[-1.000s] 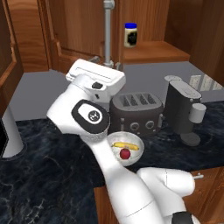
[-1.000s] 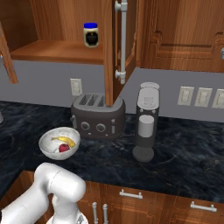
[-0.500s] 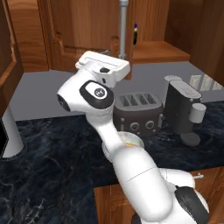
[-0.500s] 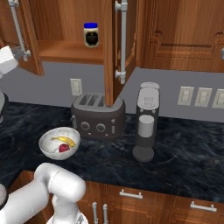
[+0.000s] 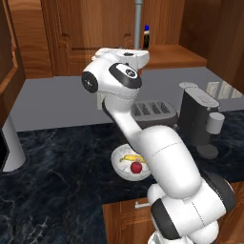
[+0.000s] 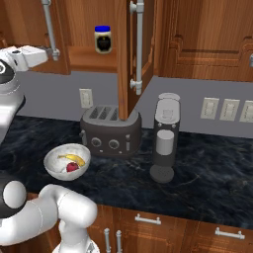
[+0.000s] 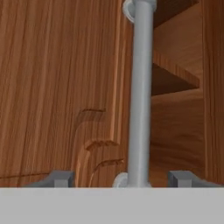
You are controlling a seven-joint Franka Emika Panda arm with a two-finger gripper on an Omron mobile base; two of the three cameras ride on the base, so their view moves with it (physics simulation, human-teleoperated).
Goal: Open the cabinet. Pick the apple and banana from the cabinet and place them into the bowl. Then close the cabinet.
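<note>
The cabinet [image 6: 79,20] stands open, both doors swung out. My gripper [image 7: 122,179] is open, its fingertips [image 7: 61,178] standing either side of the left door's vertical silver handle [image 7: 140,92] without squeezing it. From the right base the gripper [image 6: 51,51] is raised at the lower end of that handle [image 6: 49,27]; from the left base it [image 5: 142,51] sits just under the bar [image 5: 138,21]. Down on the counter, the marbled bowl [image 6: 55,168] holds the banana [image 6: 74,159] and the apple [image 6: 72,167]; the left base view shows the same bowl [image 5: 119,167], banana [image 5: 132,158] and apple [image 5: 136,167].
A blue-lidded jar [image 6: 102,39] stands on the cabinet shelf. The right door [image 6: 123,59] juts out edge-on above the dark toaster [image 6: 109,131]. A grey coffee machine [image 6: 165,138] stands right of the toaster. Closed wall cabinets [image 6: 207,34] continue to the right.
The arm has swung the left cabinet door partway closed, keeping the gripper around the handle. The apple and banana stay in the bowl.
</note>
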